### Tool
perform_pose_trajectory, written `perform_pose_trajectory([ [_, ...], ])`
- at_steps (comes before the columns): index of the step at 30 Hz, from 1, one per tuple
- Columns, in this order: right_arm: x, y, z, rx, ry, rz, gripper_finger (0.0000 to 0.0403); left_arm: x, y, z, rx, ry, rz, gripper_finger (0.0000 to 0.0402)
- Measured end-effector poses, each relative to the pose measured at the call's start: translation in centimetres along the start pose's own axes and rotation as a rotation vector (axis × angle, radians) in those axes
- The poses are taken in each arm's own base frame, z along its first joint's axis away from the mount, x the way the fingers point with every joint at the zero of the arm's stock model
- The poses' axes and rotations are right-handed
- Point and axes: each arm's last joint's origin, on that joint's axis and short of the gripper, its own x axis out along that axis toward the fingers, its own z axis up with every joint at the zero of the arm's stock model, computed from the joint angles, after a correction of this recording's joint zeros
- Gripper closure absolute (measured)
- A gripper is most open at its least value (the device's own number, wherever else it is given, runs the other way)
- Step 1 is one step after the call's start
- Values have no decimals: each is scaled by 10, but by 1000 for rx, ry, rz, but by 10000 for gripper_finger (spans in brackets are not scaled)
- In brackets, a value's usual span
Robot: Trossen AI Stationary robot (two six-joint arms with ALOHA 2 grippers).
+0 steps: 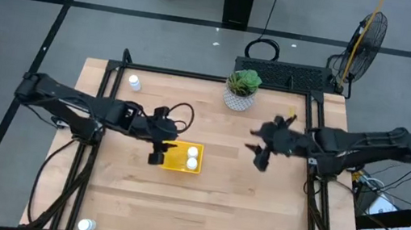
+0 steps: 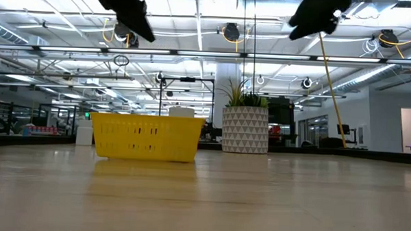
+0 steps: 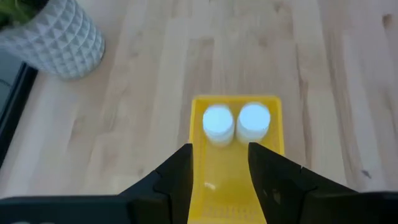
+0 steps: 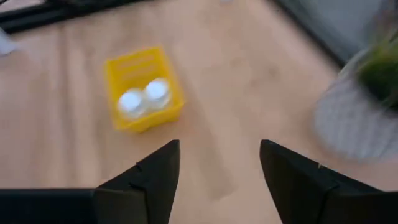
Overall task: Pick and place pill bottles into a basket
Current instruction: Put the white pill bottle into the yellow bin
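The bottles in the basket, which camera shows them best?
The left wrist view: both bottles stand side by side at the far end of the basket, seen large from above. The right wrist view shows them smaller. The high view shows two small white dots. In the low view the basket's wall hides all but a white top.

The high view looks straight down on the whole light wooden table (image 1: 240, 210) from well above. The low view sits at tabletop level, facing across the planks into the room. Each wrist view looks down past its own arm's dark fingers (image 3: 177, 177). All four share the small square bright-yellow basket (image 1: 175, 162), and all also show the white patterned plant pot (image 2: 245, 130).
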Motion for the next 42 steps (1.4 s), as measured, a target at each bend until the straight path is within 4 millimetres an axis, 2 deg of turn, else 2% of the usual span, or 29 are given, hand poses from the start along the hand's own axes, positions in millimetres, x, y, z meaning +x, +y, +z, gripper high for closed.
perform_pose_trajectory([
  [3, -7, 12, -15, 87, 99, 60, 199, -2, 1, -2, -1, 10, 4, 245],
  [10, -18, 31, -46, 267, 359, 83, 199, 2, 0, -7, -16, 76, 11, 245],
  [19, -19, 59, -54, 244, 319, 209, 200, 2, 0, -7, -42, 72, 12, 245],
  [26, -23, 51, -71, 325, 592, 63, 200, 2, 0, -7, -54, 72, 12, 245],
  [30, -23, 56, -87, 378, 768, -46, 200, 2, 0, -7, -60, 72, 12, 245],
  [35, -25, 76, -101, 465, 844, -86, 200, 2, 0, -7, -60, 72, 12, 245],
  [42, -36, 116, -104, 557, 839, -139, 219, 2, 0, -7, -62, 72, 12, 245],
])
